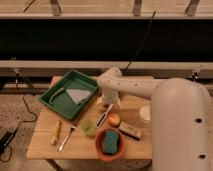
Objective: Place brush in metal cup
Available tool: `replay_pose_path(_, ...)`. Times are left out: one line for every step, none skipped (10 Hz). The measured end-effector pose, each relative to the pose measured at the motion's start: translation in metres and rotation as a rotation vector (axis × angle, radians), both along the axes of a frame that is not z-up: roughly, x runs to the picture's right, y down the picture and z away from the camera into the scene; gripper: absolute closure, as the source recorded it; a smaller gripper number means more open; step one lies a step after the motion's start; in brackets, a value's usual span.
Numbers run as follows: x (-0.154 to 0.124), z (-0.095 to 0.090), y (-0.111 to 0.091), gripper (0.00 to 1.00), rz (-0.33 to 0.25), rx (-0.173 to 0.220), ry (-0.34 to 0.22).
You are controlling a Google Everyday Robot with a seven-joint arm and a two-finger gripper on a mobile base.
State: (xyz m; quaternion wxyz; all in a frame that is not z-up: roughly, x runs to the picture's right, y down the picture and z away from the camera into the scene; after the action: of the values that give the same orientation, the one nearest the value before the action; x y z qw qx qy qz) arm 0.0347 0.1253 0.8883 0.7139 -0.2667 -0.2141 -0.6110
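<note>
the gripper (pixel 108 101) hangs at the end of the white arm (pixel 131 86), which reaches in from the right over the middle of the wooden table (pixel 42 141). its two fingers stand apart, pointing down, with nothing between them. just beneath and slightly right of it lies the brush (pixel 104 116) — a long slim white handle running diagonally on the tabletop, its lower end toward the translucent green cup (pixel 89 128). whether the fingers touch the brush cannot be told from here.

left of the gripper sits a green tray (pixel 56 93) holding a pale sheet and a curved utensil. right of the brush is an orange round object (pixel 114 120), and further right a white cup (pixel 145 114), partly hidden by the robot's body. near the front edge a reddish bowl (pixel 99 148) holds a green sponge (pixel 110 142). at the front left lie a stubby yellow item (pixel 56 132) and a pale fork-like utensil (pixel 67 138), side by side. the metal cup cannot be picked out — it may be hidden.
</note>
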Motion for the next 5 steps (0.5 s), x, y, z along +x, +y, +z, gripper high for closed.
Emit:
replay_pose_path(0.0002,-0.0004,-0.0003,0.2,0.0,0.0,0.0)
replay_pose_path(0.0003,-0.0008,-0.0007,0.2,0.0,0.0,0.0)
replay_pose_path(0.0004,-0.001,-0.0007,0.2,0.0,0.0,0.0)
replay_pose_path(0.0005,-0.0012,-0.0009,0.2,0.0,0.0,0.0)
replay_pose_path(0.0006,-0.0015,-0.0013,0.2,0.0,0.0,0.001)
